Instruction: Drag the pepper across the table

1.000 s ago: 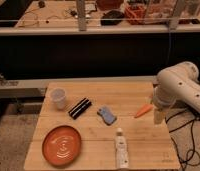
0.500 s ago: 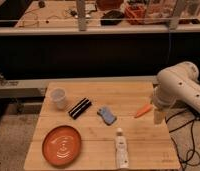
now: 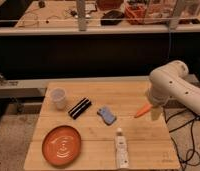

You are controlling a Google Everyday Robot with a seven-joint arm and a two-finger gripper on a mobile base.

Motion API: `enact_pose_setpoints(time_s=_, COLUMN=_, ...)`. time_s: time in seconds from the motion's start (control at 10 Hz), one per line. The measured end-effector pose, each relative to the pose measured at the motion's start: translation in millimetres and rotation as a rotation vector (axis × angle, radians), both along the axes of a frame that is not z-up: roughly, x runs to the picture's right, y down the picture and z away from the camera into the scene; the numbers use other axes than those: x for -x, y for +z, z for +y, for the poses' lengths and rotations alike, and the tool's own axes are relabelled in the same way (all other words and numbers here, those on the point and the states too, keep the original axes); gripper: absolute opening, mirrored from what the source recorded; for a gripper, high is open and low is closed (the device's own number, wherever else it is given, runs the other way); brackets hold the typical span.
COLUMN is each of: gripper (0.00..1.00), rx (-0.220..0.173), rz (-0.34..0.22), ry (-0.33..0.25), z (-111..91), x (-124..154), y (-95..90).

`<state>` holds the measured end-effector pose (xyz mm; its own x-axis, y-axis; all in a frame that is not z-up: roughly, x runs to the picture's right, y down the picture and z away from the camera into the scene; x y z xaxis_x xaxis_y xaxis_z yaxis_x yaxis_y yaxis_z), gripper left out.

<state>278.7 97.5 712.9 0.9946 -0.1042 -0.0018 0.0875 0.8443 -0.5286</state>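
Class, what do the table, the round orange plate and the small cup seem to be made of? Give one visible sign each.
Table: pale wood, matte; plank seams and grain show.
Plate: likely glazed ceramic or plastic; glossy orange with light glints.
Cup: probably plastic or paper; whitish and plain, the look leaves it open.
The gripper sits near the table's right edge, by the pepper.

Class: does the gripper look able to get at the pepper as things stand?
Probably yes: the gripper hangs right beside the pepper near the table's right edge, with nothing between them.
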Motion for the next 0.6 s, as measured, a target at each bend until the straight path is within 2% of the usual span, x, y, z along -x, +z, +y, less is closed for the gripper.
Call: enact_pose_setpoints(time_s=0.6, gripper=0.80, rx=-0.016, rz=-0.054, ry=-0.112, z=-11, x=3, y=25.1)
